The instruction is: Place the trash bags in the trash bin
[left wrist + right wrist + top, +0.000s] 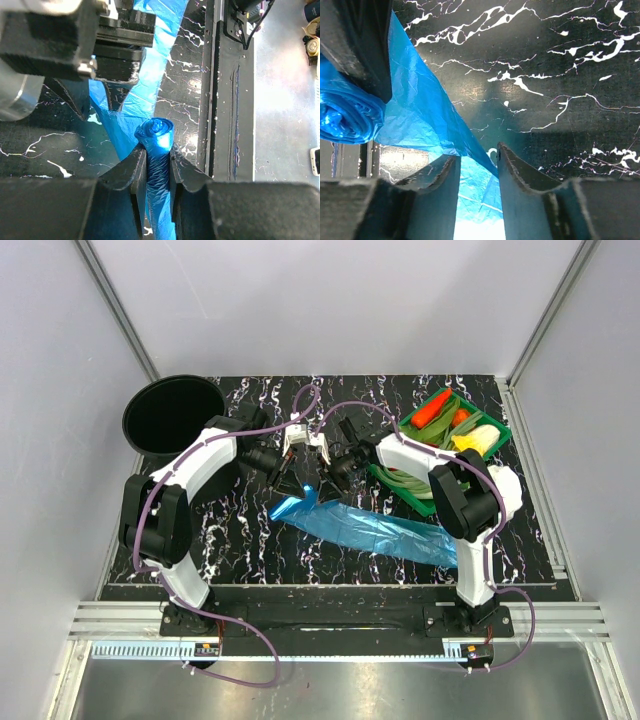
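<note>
A blue trash bag (370, 530) lies partly unrolled across the black marbled table, its near end lifted between the two grippers. My left gripper (156, 152) is shut on the rolled end of the bag (155, 132), which pokes out past the fingertips. In the right wrist view that roll (345, 115) sits at the left, with the loose film (420, 115) running down between the fingers of my right gripper (476, 160). Its jaws stand apart around the film. The black trash bin (172, 415) stands at the far left corner, away from both grippers (285, 480) (322, 475).
A green tray (497, 421) of vegetables sits at the far right, beside the right arm's elbow. The table's front edge and a metal rail (230, 100) run well in front of the left gripper. White walls close in the back and sides.
</note>
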